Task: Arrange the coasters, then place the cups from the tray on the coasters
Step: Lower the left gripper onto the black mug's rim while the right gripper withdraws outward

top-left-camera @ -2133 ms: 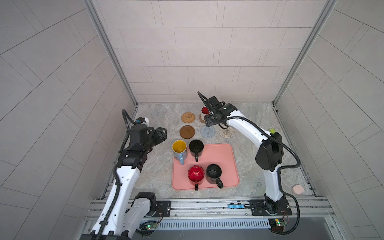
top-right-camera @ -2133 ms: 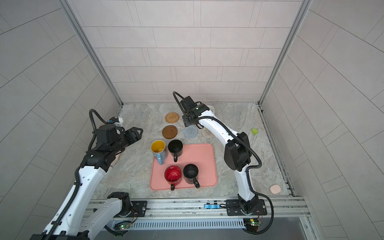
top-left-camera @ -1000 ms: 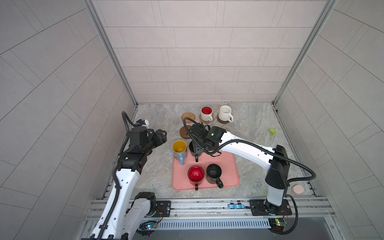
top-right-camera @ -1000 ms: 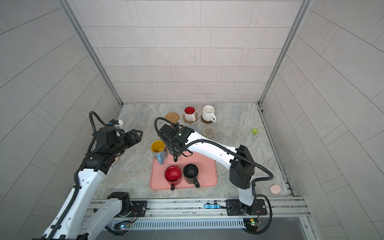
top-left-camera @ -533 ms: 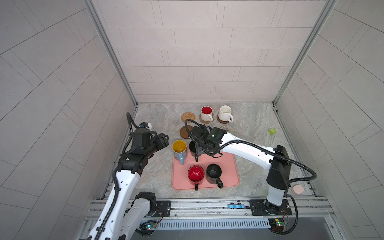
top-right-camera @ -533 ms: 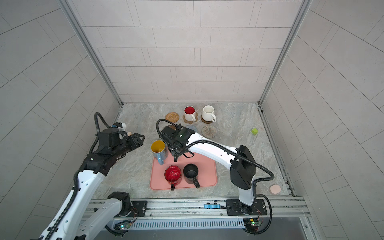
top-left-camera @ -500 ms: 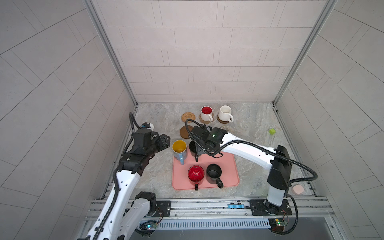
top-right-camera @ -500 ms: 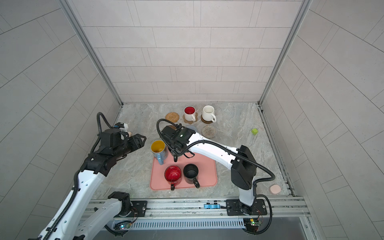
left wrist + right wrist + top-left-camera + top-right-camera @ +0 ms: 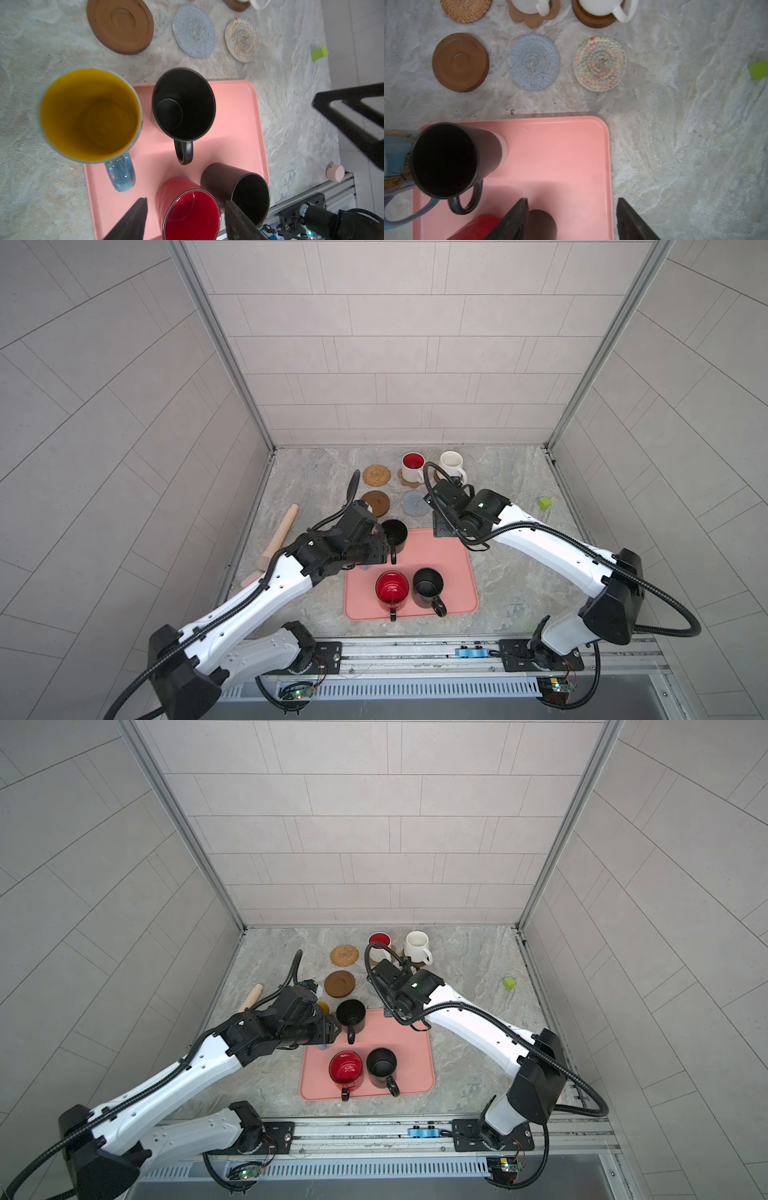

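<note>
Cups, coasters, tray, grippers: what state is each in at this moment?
Red-lined white cup, upright on paw coaster.
Plain white cup, upright on covered brown disc.
Blue cup, upright at tray corner.
Far black cup, upright on tray.
Near black cup, upright on tray.
Red cup, upright on tray.
Rattan coaster, bare.
Other brown disc, bare.
Grey-blue coaster, bare.
Whitish coaster, bare.
Left gripper, open, empty.
Right gripper, open, empty.

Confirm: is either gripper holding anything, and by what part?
Nothing is held: the left gripper and right gripper both hover open above the tray.
</note>
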Available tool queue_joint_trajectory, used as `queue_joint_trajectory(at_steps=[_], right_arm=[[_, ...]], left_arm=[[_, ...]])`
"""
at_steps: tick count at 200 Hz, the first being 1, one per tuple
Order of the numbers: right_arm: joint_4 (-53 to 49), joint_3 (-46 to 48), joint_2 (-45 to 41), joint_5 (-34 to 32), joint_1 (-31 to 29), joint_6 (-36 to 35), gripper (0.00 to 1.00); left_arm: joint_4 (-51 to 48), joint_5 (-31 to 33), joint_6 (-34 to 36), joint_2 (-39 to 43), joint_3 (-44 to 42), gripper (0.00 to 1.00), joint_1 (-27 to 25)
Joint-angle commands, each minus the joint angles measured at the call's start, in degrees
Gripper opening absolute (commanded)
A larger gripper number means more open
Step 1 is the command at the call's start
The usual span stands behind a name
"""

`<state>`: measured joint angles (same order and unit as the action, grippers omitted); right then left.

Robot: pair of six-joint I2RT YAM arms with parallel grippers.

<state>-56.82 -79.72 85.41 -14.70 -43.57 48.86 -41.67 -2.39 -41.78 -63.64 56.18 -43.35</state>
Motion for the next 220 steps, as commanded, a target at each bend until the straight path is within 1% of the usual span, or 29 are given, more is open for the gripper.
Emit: queue_joint_trajectory(at_steps=[1, 16, 44, 82, 129, 180, 220], right_arm=[[0.2, 3.7, -6.2, -2.0, 2.0, 1.5, 0.69], [0.6, 6.3, -9.6, -2.9, 3.3, 1.5, 0.69], [2.2, 10.6, -15.1, -5.4, 3.8, 0.7, 0.69], [2.2, 14.4, -19.7, -5.3, 5.4, 0.7, 0.69], [1.8, 16.2, -22.1, -5.4, 6.0, 1.0, 0.69], [2.5, 17.3, -22.7, -5.6, 6.3, 1.4, 0.68], [3.0, 17.7, -22.5, -5.5, 6.3, 1.8, 0.68]], left_arm=[[-2.1, 2.1, -3.5, -3.7, 2.4, 0.62, -1.7], [-0.9, 1.7, -4.1, -6.2, 2.5, 0.61, -2.5], [0.8, 1.9, -4.5, -9.9, 2.9, 0.57, -3.0], [2.1, 1.2, -2.7, -15.5, 5.1, 0.56, -3.1], [1.9, 1.9, -2.0, -21.3, 7.2, 0.50, -3.1], [1.9, 3.4, -2.1, -25.0, 8.7, 0.45, -3.2], [2.2, 6.3, -2.5, -27.0, 9.0, 0.40, -3.3]])
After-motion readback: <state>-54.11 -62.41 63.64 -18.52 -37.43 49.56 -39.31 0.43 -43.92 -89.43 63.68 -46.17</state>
